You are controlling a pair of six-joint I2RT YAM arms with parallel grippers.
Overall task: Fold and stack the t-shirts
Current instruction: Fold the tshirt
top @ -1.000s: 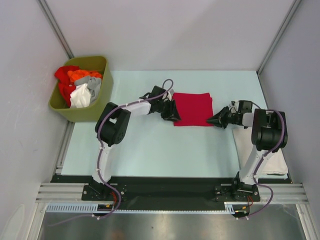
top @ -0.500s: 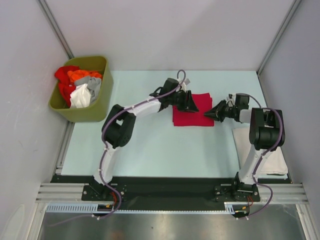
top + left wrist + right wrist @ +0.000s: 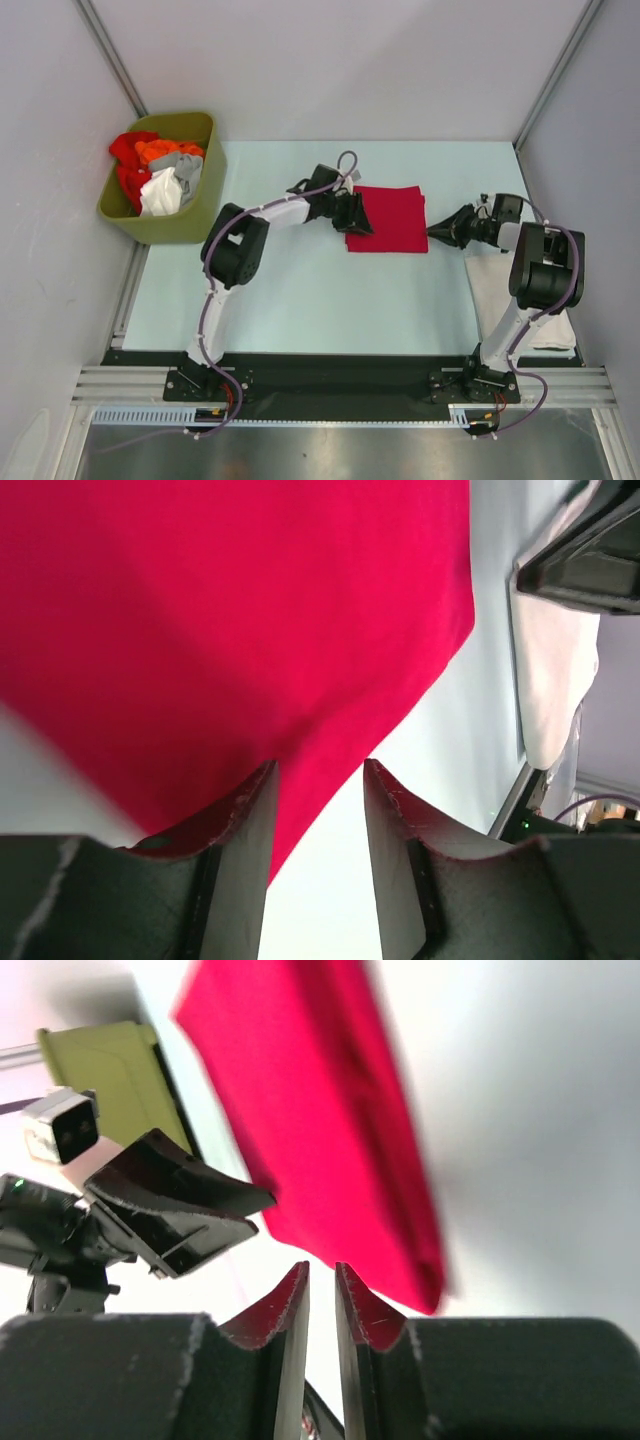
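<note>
Pale blue table (image 3: 300, 300) took up most of the overhead view. An olive bin (image 3: 165, 232) sat at its far left corner, with loose shirts (image 3: 160, 175) in red, orange, grey and white heaped inside.

The red shirt (image 3: 390, 215) lay folded flat at mid-table, a rough rectangle a little wider left-to-right than deep. An off-white shirt (image 3: 482, 290) lay folded at the near right, just beside the right arm's base and partly hidden by it, well apart from the red one.

The left gripper (image 3: 352, 218) was over the red shirt's left edge. Its fingers (image 3: 240, 820) were spread, with cloth showing below the gap and nothing pinched. The right gripper (image 3: 435, 233) sat just off the shirt's right edge near the lower corner, tips pointing left at it. Its jaws were only barely parted, a thin slit with nothing in it.

So the red shirt lay between the two grippers, left one on it, right one just clear. The fold looked done and stacking not yet. The off-white shirt lay toward the right arm's side, so a carry would probably run right and nearward.
</note>
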